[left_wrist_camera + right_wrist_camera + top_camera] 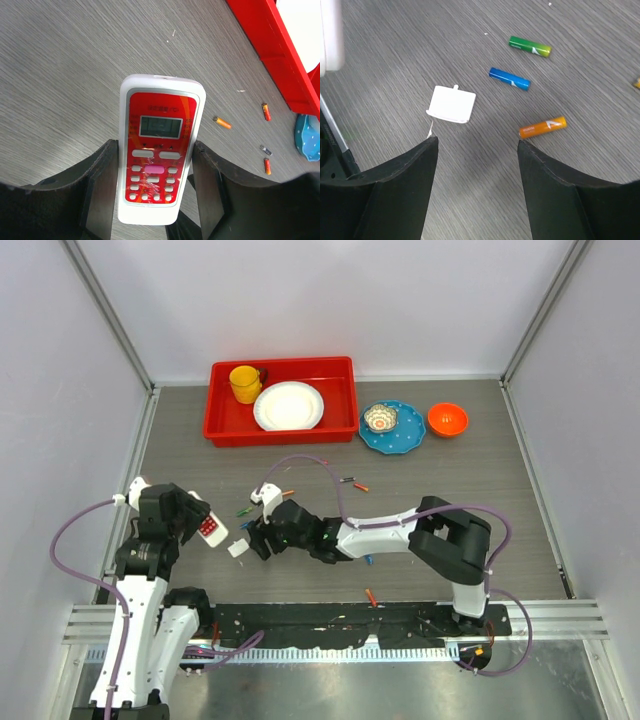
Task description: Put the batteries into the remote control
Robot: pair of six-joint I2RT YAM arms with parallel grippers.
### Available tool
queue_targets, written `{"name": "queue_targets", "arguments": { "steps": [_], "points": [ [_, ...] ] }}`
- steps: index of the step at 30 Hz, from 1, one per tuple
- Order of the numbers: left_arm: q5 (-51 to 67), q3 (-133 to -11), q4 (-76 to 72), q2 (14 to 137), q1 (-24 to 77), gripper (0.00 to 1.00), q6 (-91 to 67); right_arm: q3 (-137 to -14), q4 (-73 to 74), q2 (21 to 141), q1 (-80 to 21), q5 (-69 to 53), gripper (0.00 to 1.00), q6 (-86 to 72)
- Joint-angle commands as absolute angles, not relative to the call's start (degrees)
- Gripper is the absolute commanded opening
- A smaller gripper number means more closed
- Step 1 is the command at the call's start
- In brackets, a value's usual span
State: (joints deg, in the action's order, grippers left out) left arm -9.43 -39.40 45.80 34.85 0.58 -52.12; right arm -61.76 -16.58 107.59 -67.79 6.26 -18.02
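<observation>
the left gripper is pinched on the remote control, one finger against each long edge of its lower half; the red button panel and small screen face the wrist camera, and the rounded top end sticks out past the fingertips; from above, the remote control sits at the left side of the table, with the left gripper around it.

the right gripper is spread wide with nothing between its fingers, hanging over bare tabletop; just beyond its fingertips lies a white battery cover, flat on the table, a small tab on its far edge; past the right fingertip lies an orange battery, further out a blue battery, and beyond that a green battery; all three lie on their sides, apart from one another.

from above, the right gripper is near the left one, the white cover between them; more batteries lie loose mid-table, a dark one just beside an orange one, and another by the arm bases.

at the far edge a red tray holds a yellow cup and a white plate; to its right stand a blue plate and an orange bowl.
</observation>
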Motion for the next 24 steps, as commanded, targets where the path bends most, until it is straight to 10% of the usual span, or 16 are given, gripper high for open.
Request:
{"name": "queue_targets", "arguments": {
  "steps": [1,7,24],
  "points": [
    [-10.5,-40.6,45.1,34.1,0.3,0.0,-52.5,-68.0,-19.0,111.3,-69.7,8.3,0.73,-14.5],
    [-11.1,-41.0,45.8,34.2,0.3,0.0,-53.2,-73.7,-14.3,116.3,-72.6,14.8,0.91,-14.8],
    [-12.2,-40.1,46.3,35.1,0.3,0.0,-55.8,-77.4,-12.8,122.4,-75.7,22.6,0.93,-17.2]
  ]
}}
